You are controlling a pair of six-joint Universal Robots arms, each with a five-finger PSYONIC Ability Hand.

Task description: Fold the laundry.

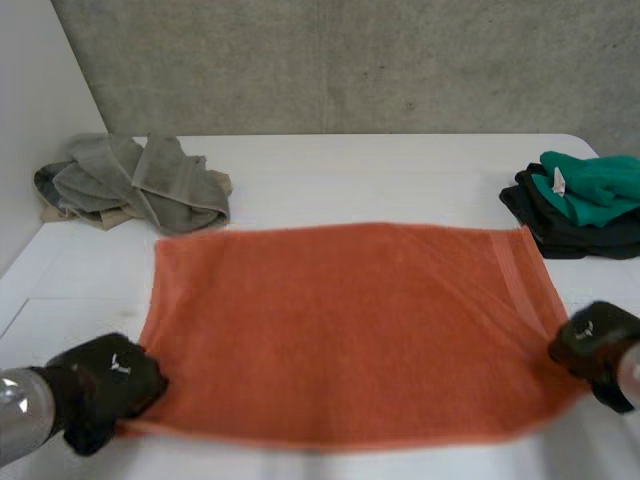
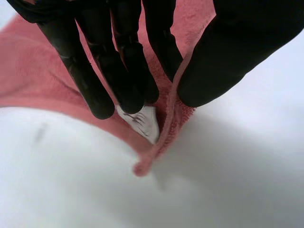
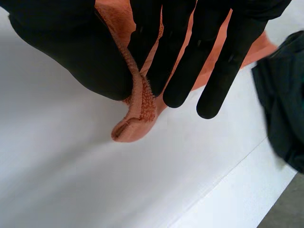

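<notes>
An orange towel (image 1: 345, 325) lies spread flat across the white table (image 1: 380, 170). My left hand (image 1: 105, 385) is at its near left corner. In the left wrist view my straight fingers (image 2: 104, 71) and thumb (image 2: 228, 52) pinch that corner of the towel (image 2: 168, 123), where a white label (image 2: 142, 121) shows. My right hand (image 1: 592, 345) is at the near right corner. In the right wrist view its fingers (image 3: 190, 61) and thumb (image 3: 80, 52) pinch the towel's hem (image 3: 140, 107), the corner tip hanging just above the table.
A heap of grey-green and beige cloths (image 1: 135, 182) lies at the back left. A stack of black and green garments (image 1: 585, 200) sits at the back right, its black cloth (image 3: 282, 109) close beside my right hand. The table's edge (image 3: 228, 190) runs past the right hand.
</notes>
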